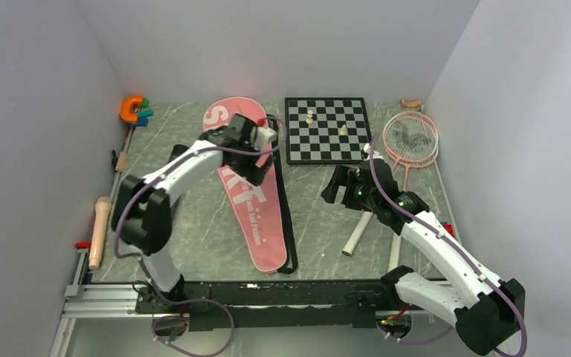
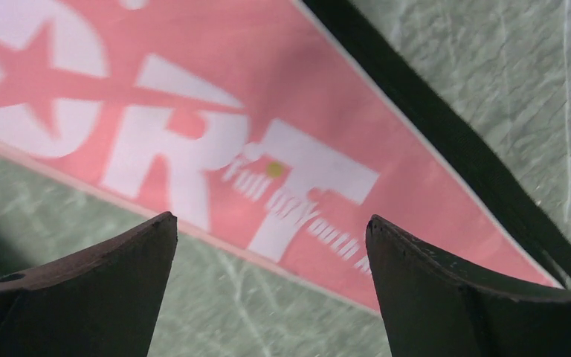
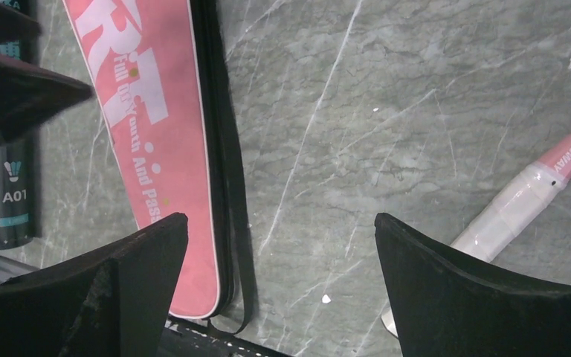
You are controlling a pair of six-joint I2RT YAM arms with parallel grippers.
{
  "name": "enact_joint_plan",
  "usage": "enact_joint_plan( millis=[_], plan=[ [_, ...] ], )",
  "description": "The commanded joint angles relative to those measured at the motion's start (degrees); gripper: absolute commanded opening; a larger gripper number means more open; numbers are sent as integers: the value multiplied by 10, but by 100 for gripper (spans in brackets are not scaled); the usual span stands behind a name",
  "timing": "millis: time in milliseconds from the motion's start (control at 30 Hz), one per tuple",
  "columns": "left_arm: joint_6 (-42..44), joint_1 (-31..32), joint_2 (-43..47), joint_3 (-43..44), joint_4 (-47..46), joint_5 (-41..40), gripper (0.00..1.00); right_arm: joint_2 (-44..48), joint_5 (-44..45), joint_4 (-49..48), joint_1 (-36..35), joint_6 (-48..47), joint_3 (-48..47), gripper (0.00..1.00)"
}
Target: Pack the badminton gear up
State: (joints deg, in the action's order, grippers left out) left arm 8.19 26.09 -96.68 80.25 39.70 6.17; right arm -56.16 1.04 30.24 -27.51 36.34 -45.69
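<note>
The long pink "SPORT" bag (image 1: 251,204) lies flat at mid-table with its black strap (image 1: 288,223) along its right side. My left gripper (image 1: 268,152) hovers open and empty over the bag (image 2: 327,111), above its lettering and long edge. My right gripper (image 1: 334,190) is open and empty above bare table, between the bag (image 3: 141,89) and a white racket handle (image 3: 517,204). Two pink-framed rackets (image 1: 410,137) lie at the right, handles pointing toward me. The black tube (image 3: 11,193) shows left of the bag in the right wrist view. No shuttlecocks are in view.
A chessboard (image 1: 326,130) with pale pieces lies at the back centre, next to the racket heads. An orange C-shaped toy (image 1: 130,109) sits in the back left corner. A pale wooden roller (image 1: 100,230) lies along the left wall. White walls close three sides.
</note>
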Motion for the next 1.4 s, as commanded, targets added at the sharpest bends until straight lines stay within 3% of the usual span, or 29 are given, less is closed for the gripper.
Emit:
enact_joint_plan(
  millis=[0,100,333,867,933,1067,1133,1367],
  plan=[
    [-75,63,-61,77,-31,-56,99,16,13,13,4,15,-14,100],
    [-118,86,-119,119,-27,-79,99,16,21,22,5,10,-19,100],
    [-172,100,-189,119,-63,-100,99,16,19,23,11,-1,-26,100],
    [-184,116,-236,83,-92,-121,80,12,-29,-6,25,-7,-14,99],
    [-184,118,-241,84,-90,-118,72,12,-29,-5,27,-7,-14,98],
    [-180,118,-229,72,-99,-119,36,13,-31,-6,27,-8,-13,96],
    [-179,119,-223,60,-101,-123,23,12,-32,-7,28,-7,-11,96],
    [-172,118,-210,34,-107,-132,0,16,-35,-11,29,-4,-7,95]
  ],
)
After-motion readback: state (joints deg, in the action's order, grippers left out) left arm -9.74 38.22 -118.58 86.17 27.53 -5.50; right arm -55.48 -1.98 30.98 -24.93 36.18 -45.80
